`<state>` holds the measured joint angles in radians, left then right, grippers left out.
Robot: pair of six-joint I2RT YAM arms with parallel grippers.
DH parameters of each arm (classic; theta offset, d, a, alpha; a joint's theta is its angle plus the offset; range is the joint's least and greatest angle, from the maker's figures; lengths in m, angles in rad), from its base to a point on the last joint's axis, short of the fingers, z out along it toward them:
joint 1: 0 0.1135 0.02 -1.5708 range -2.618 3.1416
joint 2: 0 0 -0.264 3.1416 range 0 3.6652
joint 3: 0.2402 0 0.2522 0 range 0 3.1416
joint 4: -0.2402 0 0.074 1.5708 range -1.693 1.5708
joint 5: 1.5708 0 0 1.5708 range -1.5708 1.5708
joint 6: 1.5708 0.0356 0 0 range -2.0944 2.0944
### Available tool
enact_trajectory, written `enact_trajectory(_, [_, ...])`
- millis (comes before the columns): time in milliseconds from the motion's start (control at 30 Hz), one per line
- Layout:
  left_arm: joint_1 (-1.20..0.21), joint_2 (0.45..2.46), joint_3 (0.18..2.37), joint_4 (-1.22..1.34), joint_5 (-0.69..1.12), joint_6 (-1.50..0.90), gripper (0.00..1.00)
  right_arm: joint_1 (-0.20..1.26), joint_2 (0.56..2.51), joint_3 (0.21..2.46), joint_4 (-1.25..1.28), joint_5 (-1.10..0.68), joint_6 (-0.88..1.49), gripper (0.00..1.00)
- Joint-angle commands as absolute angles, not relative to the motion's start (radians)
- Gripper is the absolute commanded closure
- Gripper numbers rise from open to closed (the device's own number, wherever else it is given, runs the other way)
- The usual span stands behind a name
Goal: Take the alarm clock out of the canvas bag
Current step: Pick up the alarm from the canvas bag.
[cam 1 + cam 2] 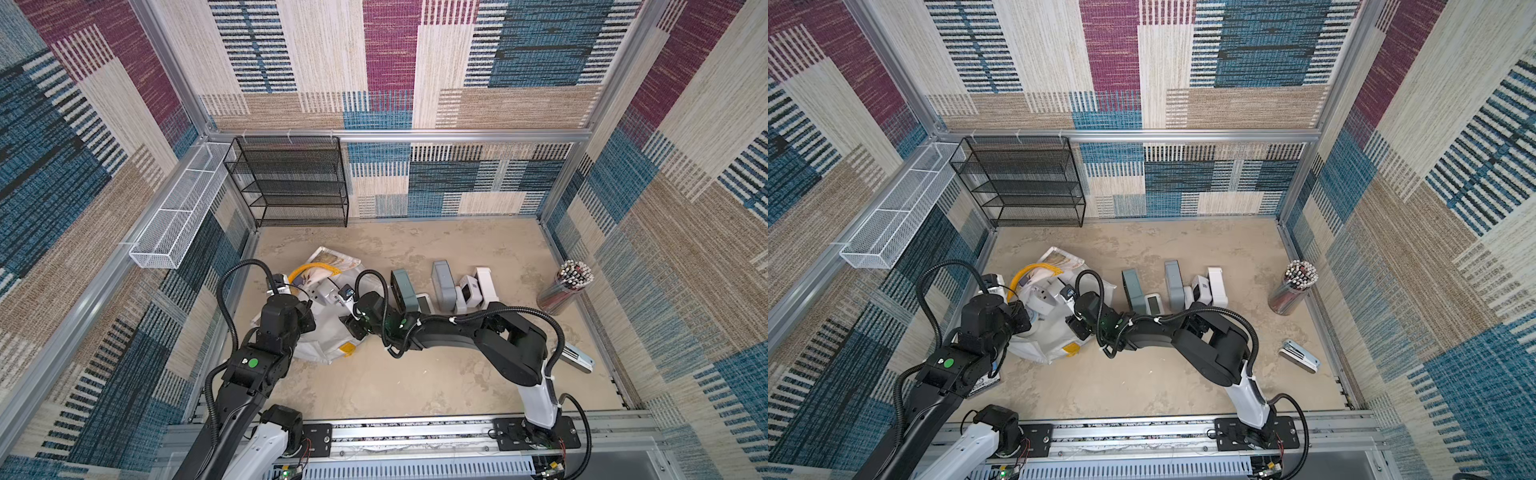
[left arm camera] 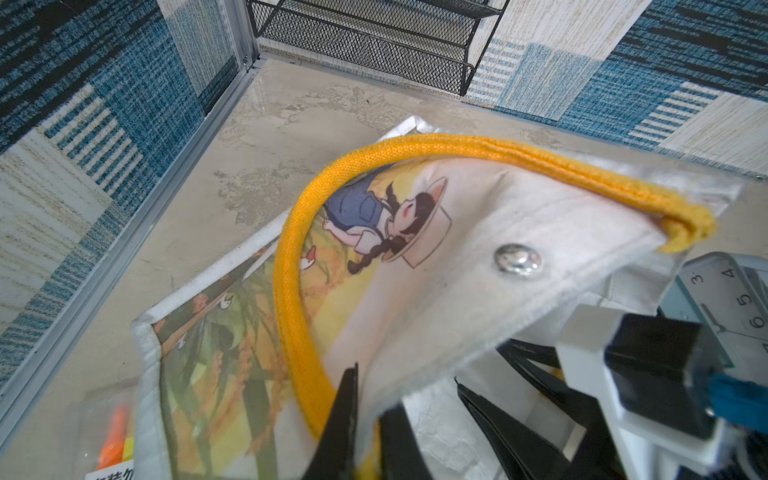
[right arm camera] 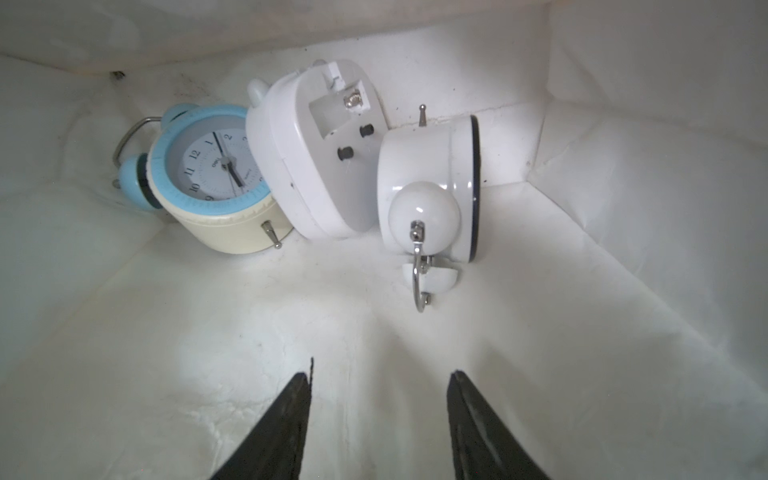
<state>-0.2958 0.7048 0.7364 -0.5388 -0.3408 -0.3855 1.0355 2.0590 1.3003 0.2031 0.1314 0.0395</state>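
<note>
canvas bag [image 1: 322,347] sits slumped on the surface [image 1: 415,374], white fabric, yellow handle [image 2: 299,249] arched over the printed side. left fingers [image 2: 345,415] are closed on the rim fabric just beside that handle. Looks like they pinch it to hold the floppy mouth up, so the side does not drop over the opening and the other arm has a way in

right fingers [image 3: 286,415] are inside the bag, apart, nothing between them, pointing along the white inner floor

Task things are three alarm clocks bunched in the far inner corner, each touching the next:
- blue-and-cream clock [image 3: 208,178], face toward the camera, tilted
- white clock [image 3: 316,153], back showing, leaning on the blue one
- white twin-bell clock [image 3: 428,187], on its side, wire handle toward the fingers

The fingers are well short of all three. The twin-bell one is nearest their line, so probably the pick, but I cannot tell for sure. Its round glossy body may slip, and pulling one may tip the leaning neighbour

row of clocks [image 1: 440,291] stands on the surface beside the bag, likely the drop spot
</note>
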Motion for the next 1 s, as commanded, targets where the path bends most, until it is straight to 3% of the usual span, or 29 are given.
enact_trajectory(0, [-0.296, 0.703, 0.744, -0.518, -0.338, -0.368, 1.0, 1.022, 2.082, 1.329, 0.192, 0.134, 0.039, 0.45])
enact_trajectory(367, [-0.296, 0.705, 0.739, -0.517, -0.338, -0.368, 1.0, 1.003, 2.159, 1.426, 0.154, 0.123, 0.007, 0.48])
enact_trajectory(967, [-0.296, 0.705, 0.738, -0.515, -0.333, -0.372, 1.0, 0.986, 2.254, 1.558, 0.096, 0.126, 0.005, 0.67])
